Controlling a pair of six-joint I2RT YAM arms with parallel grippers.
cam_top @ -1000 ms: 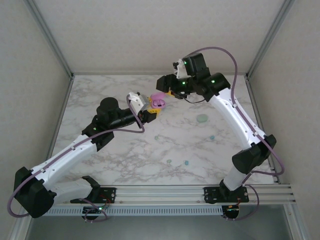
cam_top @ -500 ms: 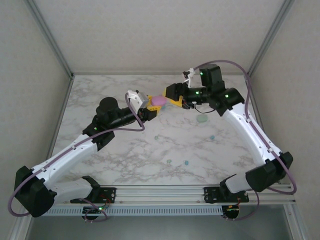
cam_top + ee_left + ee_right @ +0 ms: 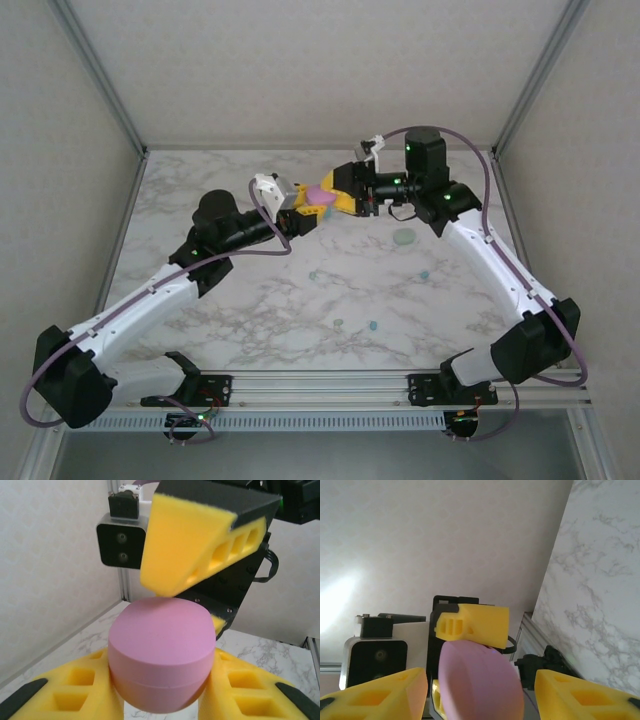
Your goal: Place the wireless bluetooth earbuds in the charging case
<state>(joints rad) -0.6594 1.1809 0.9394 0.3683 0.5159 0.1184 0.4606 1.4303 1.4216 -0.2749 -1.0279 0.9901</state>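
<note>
The pink charging case (image 3: 160, 655) has its lid down and is clamped between the yellow fingers of my left gripper (image 3: 306, 210), which is shut on it above the back middle of the table. My right gripper (image 3: 335, 196) faces it from the right, jaws open around the case (image 3: 480, 685). Neither right finger (image 3: 185, 545) touches the case; a gap shows on each side. Several tiny teal earbuds lie on the marble: one (image 3: 313, 274), another (image 3: 424, 274), and a pair (image 3: 372, 326) nearer the front.
A mint green oval case (image 3: 404, 237) lies on the table under the right forearm. Metal frame posts and white walls close in the back and sides. The arm bases and rail run along the near edge (image 3: 330, 385).
My right gripper has swung round from behind and closed in on the pink case from the right. The left gripper has shifted slightly toward the back with the case.
</note>
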